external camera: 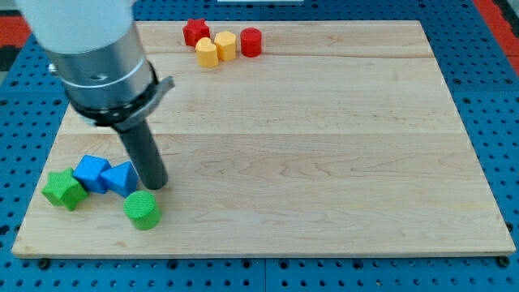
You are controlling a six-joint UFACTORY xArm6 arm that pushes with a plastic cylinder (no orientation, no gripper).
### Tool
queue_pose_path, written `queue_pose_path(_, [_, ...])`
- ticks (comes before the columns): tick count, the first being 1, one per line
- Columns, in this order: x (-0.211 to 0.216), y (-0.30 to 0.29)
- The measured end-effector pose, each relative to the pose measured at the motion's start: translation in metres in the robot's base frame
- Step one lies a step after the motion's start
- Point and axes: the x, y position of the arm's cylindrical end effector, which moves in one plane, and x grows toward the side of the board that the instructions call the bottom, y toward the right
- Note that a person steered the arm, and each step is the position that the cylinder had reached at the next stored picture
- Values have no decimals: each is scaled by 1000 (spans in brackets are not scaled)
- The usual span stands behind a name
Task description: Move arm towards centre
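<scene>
My tip (pixel 156 185) rests on the wooden board at the view's lower left. It stands just right of a blue triangular block (pixel 120 178) and just above a green cylinder (pixel 143 210). A blue cube (pixel 92 173) lies left of the triangular block, and a green star-like block (pixel 63 189) lies further left. At the view's top, a red star block (pixel 195 32), two yellow blocks (pixel 208 53) (pixel 225 45) and a red cylinder (pixel 251 41) sit in a cluster.
The wooden board (pixel 324 146) lies on a blue pegboard surface (pixel 495 81). The arm's grey body (pixel 97 57) covers the board's upper left corner.
</scene>
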Motion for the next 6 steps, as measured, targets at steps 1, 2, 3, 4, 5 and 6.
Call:
queue_pose_path(1, [24, 42])
queue_pose_path(2, [42, 5])
queue_pose_path(3, [34, -57])
queue_pose_path(4, [26, -27])
queue_pose_path(5, [-1, 55])
queue_pose_path(6, [-48, 101])
